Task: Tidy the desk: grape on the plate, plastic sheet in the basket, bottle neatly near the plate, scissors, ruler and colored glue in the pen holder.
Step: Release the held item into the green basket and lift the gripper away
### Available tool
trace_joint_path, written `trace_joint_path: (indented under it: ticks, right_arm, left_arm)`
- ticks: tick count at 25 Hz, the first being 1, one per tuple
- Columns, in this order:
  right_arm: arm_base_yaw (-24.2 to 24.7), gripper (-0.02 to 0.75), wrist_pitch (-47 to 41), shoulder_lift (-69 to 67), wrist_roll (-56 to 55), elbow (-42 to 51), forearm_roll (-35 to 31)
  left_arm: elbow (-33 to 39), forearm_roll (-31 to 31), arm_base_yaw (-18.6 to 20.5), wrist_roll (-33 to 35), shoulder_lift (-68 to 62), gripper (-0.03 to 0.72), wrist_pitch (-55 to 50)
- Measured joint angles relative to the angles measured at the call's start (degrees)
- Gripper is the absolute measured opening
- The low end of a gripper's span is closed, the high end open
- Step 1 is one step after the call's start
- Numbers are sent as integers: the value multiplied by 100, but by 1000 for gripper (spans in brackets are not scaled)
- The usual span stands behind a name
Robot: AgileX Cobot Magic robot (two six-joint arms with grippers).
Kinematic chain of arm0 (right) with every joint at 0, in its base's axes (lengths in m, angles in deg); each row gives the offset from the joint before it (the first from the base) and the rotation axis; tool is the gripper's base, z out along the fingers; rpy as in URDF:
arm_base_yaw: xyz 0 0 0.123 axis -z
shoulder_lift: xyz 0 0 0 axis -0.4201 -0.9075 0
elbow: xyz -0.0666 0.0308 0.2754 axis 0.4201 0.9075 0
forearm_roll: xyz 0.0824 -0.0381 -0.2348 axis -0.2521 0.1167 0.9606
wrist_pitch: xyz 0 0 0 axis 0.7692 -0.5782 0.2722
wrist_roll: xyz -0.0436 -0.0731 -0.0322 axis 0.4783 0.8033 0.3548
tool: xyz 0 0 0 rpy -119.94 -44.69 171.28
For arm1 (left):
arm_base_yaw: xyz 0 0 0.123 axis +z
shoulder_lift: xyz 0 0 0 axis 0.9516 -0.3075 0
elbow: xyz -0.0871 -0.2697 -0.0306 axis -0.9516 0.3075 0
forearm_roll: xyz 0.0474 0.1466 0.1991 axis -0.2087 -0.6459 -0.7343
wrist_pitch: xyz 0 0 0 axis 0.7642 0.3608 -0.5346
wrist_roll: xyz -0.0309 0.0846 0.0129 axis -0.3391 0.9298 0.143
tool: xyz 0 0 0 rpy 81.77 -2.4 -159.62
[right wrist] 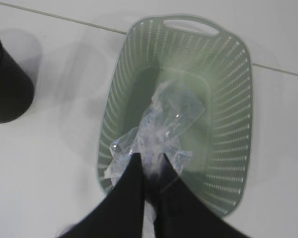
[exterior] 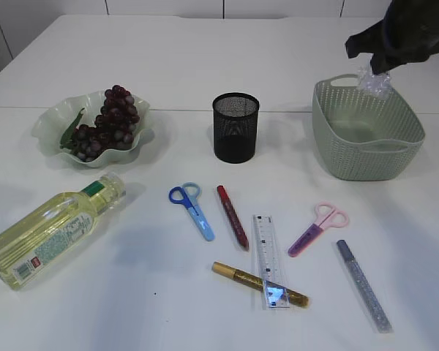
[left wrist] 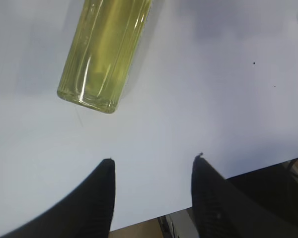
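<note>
Right gripper (right wrist: pixel 150 166) pinches crumpled clear plastic sheet (right wrist: pixel 161 126), seemingly above the basket (right wrist: pixel 233 99)

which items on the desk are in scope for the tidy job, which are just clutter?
In scope: grapes, plate, plastic sheet, basket, bottle, blue scissors, pink scissors, ruler, three glue pens, pen holder.
Clutter: nothing visible.
</note>
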State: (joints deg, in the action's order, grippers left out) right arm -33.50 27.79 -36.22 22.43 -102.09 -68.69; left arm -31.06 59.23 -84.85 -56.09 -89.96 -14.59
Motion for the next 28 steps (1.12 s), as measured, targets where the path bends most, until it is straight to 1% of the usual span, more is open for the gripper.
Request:
trace_joint_path:
  ticks: [5,6,7,9,12,14,15,18,22,28]
  right_arm:
    - [0,38,9,-890,-193,-596,236]
    - [0,54,9,-1037,-260,-655,258]
    - [0,89,9,-1164,-343,-708,301]
    - [0,204,23,-1342,-504,-792,388]
    - [0,458,23,-1426,-711,-793,508]
    - [0,557,23,-1426,-791,-830,563]
    - [0,579,-35,-1426,-814,-866,562]
    - [0,587,-342,-1415,-844,-962,573]
    - [0,585,-1060,-1240,-812,-1046,544]
    - [0,585,-2136,-621,-343,-1045,391]
  left_arm:
    - [0,0,0,0,0,361,0]
    - [0,0,0,0,0,361,0]
    - [0,0,0,0,0,361,0]
    - [0,11,0,0,0,361,4]
    - [0,11,0,0,0,361,4]
    - [0,11,0,0,0,361,13]
    - [0,11,0,0,0,361,38]
    - [0,11,0,0,0,361,98]
    - [0,11,0,0,0,359,194]
    - [0,-28,0,0,0,359,532]
